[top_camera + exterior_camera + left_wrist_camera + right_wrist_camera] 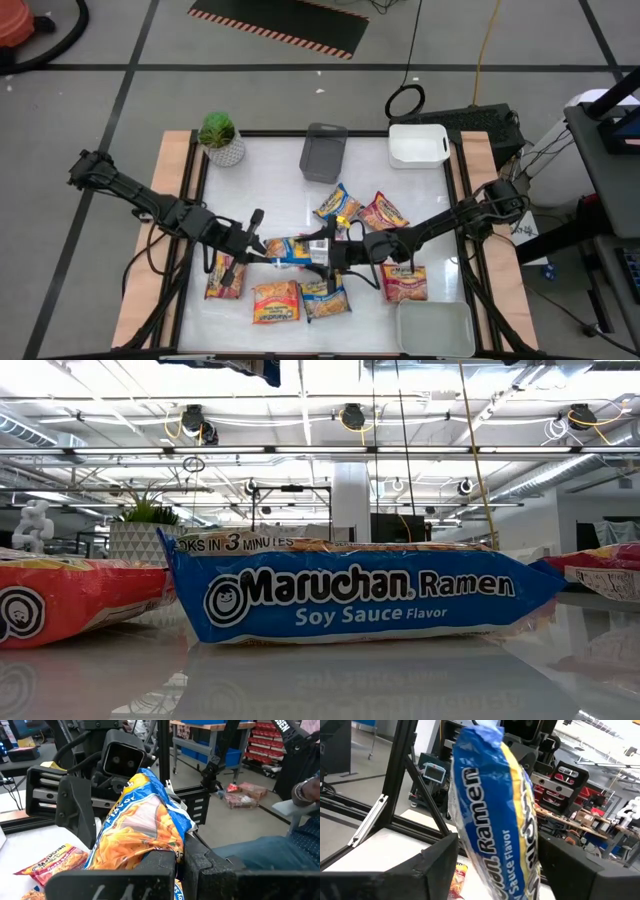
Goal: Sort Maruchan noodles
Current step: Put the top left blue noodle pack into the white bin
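Note:
A blue-and-yellow Maruchan noodles packet hangs above the middle of the table between my two grippers. My left gripper is shut on the packet's left end. My right gripper is open at the packet's right end, with one dark finger on either side of it. Several more packets lie flat on the table: an orange one, two blue ones and red ones. My left gripper pinches the blue packet's left end between its two fingers, coming in about level from the table's left. The packet is lifted clear and reaches away toward my right gripper. Whether my right gripper's fingers touch the packet, I cannot tell.
A grey tray and a white tray stand at the far edge, and a pale tray sits at the near right corner. A potted plant is at the far left. More packets lie right of centre.

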